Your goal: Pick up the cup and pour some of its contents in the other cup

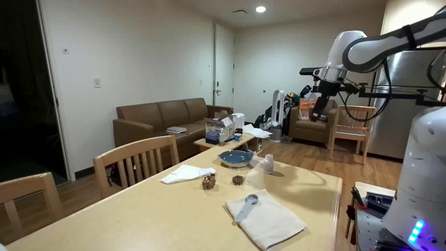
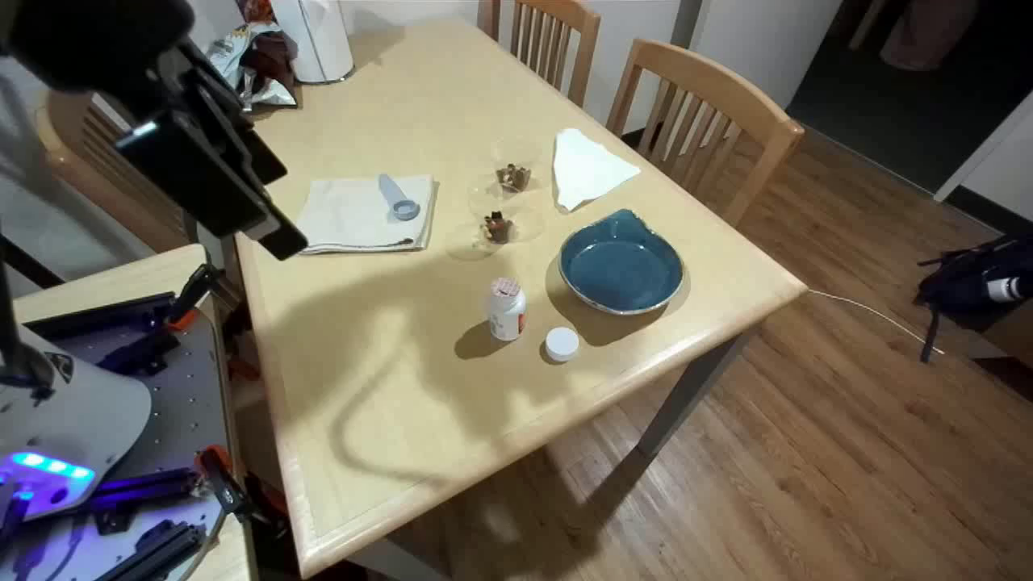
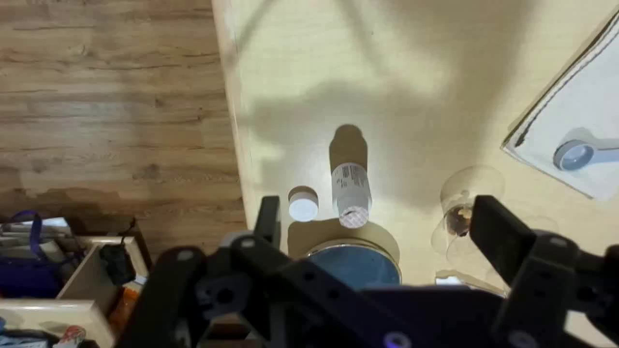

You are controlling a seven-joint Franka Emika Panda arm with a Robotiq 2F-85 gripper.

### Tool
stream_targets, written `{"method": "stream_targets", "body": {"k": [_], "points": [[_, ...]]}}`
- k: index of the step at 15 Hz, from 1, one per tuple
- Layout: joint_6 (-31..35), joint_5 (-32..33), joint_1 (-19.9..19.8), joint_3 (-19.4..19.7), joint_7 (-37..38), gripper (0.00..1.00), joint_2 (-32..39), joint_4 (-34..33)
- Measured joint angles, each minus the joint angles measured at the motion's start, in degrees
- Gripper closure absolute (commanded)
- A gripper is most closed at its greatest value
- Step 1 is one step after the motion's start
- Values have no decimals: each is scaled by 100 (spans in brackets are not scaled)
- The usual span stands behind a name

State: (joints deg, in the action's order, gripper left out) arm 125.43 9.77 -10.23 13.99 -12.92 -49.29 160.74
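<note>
Surface [image 2: 379, 347]: pale wood
Cups [image 1: 208, 180]: clear, with brown contents [image 2: 499, 228], set near each other
Bottle [image 2: 507, 313]: upright, near blue dish [image 2: 621, 273]
Jaws: spread wide, raised above surface

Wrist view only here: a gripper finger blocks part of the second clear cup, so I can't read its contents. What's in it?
Observer: In an exterior view, the second clear cup holds brown and lighter pieces.
Operator: I only get part of the blue dish. Any handle?
Observer: In an exterior view, a small tab sticks out from it.
Operator: Height?
Observer: In both exterior views, the gripper hangs well above the tabletop.
</note>
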Motion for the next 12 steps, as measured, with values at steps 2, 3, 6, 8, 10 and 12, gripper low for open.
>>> {"method": "stream_targets", "body": {"k": [2, 3, 6, 8, 10, 12], "points": [[-6, 0, 2, 4, 0, 0, 28, 167], [-6, 0, 2, 4, 0, 0, 41, 190], [-6, 0, 2, 4, 0, 0, 51, 189], [-6, -1, 3, 4, 0, 0, 53, 130], [-3, -1, 39, 4, -4, 0, 63, 42], [2, -7, 183, 3, -45, 0, 138, -39]]}}
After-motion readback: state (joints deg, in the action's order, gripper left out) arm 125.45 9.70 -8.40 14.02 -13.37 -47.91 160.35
